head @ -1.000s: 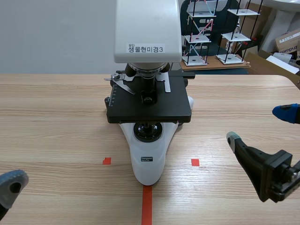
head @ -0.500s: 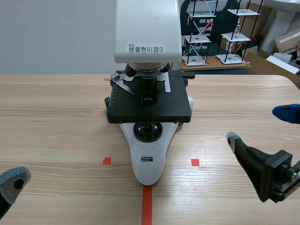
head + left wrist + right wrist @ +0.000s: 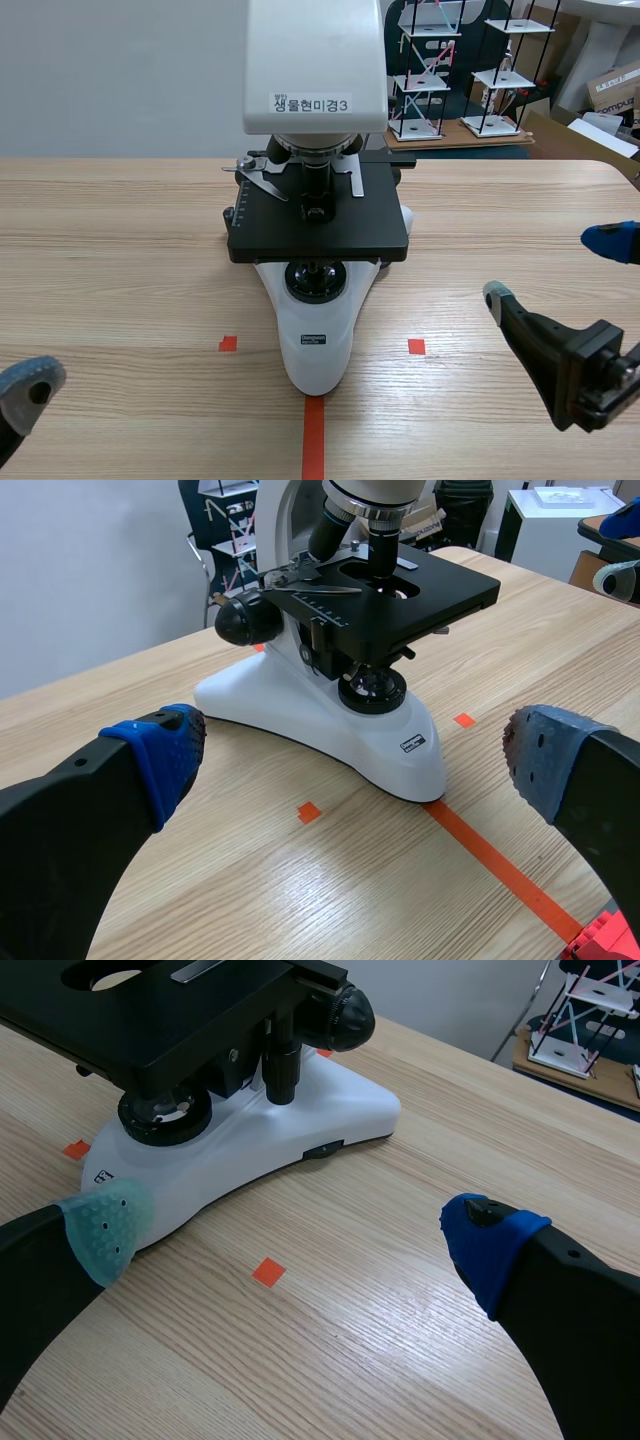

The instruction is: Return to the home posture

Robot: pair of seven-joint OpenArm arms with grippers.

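From between the arms we look down across the table (image 3: 120, 230) toward its far edge, with the microscope (image 3: 317, 250) close and straight ahead. At the left wrist we look forward and down past the left gripper (image 3: 350, 755), from the table's near left, at the microscope's front left. At the right wrist, past the right gripper (image 3: 297, 1232), we face its front right. All three views share its white foot and two tape squares (image 3: 416, 346) beside it.
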